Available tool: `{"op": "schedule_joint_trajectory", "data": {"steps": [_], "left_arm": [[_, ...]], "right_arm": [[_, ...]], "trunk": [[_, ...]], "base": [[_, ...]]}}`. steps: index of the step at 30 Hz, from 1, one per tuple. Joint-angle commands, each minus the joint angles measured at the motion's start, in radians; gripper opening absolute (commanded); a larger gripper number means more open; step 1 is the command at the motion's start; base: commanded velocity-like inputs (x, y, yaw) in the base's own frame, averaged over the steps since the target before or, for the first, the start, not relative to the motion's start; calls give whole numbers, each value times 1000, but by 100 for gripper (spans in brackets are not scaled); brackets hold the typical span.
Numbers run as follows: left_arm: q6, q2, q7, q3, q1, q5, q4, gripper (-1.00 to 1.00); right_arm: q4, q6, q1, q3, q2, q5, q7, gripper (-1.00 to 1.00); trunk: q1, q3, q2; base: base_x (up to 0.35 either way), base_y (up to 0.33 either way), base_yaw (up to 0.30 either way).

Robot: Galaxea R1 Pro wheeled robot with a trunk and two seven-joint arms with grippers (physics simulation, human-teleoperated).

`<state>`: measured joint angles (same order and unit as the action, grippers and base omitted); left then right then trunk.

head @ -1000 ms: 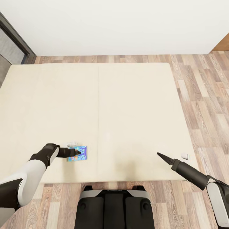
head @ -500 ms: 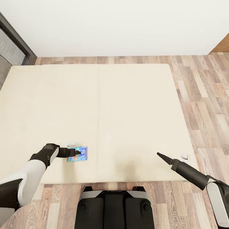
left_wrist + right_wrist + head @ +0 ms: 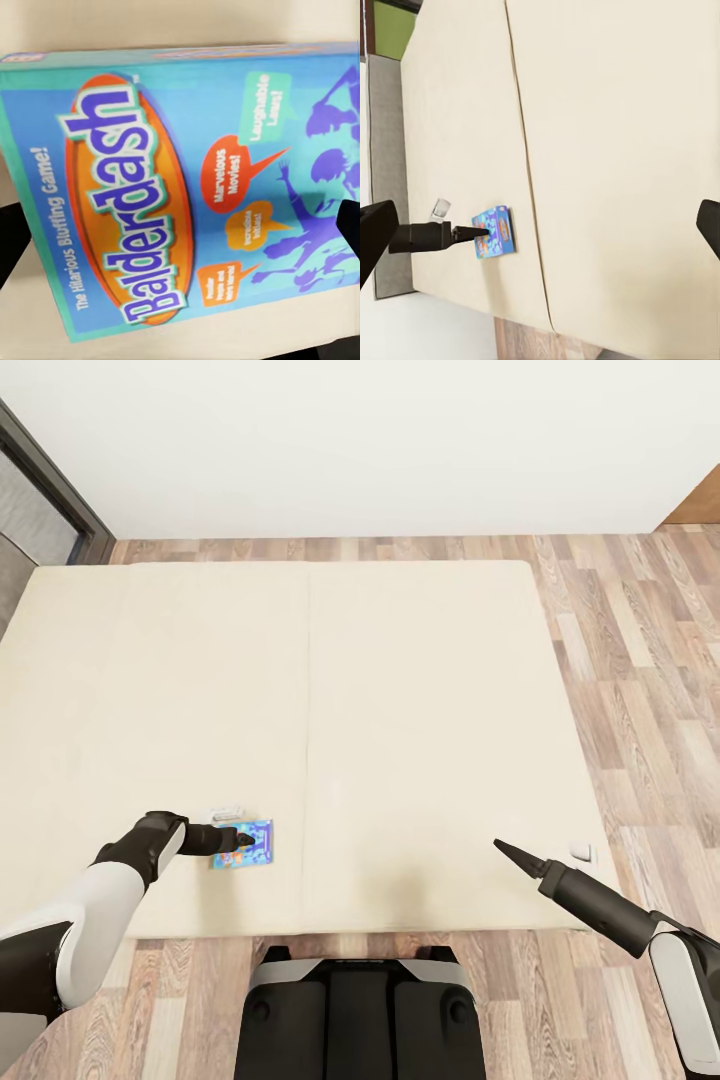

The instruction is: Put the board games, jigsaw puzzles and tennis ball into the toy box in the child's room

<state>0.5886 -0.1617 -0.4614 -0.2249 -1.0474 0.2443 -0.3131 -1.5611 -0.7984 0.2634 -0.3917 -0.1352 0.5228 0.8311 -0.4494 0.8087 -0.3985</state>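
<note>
Left pincer (image 3: 243,841): black, reaching over the near part of the bed; its tips hang right over the small blue board game. How far it is open cannot be told; nothing is visibly gripped.
Small blue board game (image 3: 243,844): a flat rectangular box with a blue printed lid reading "Balderdash" in an orange oval (image 3: 187,195), lying flat on the mattress directly under the left pincer's tips.
Wide beige bed (image 3: 400,690): plain mattress cover with a seam down the middle, stretching away ahead of both pincers.
Right pincer (image 3: 503,849): dark and pointed, tips spread wide apart and holding nothing, hovering over the bed's near edge, well apart from the board game.
Wood-plank floor (image 3: 650,660): beyond the right pincer's outer side.
</note>
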Motion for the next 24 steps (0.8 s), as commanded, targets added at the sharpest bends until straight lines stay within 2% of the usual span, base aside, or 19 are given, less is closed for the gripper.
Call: {"op": "schedule_joint_trajectory", "data": {"steps": [1, 24], "left_arm": [[5, 0, -8, -8, 0, 10, -1, 100], [5, 0, -10, -8, 0, 10, -1, 100]], "right_arm": [[0, -5, 0, -1, 0, 2, 2, 100], [0, -5, 0, -1, -1, 2, 2, 100]], "trunk": [[-1, 1, -2], [-1, 1, -2]], "base": [[0, -7, 0], [-4, -41, 0]]}}
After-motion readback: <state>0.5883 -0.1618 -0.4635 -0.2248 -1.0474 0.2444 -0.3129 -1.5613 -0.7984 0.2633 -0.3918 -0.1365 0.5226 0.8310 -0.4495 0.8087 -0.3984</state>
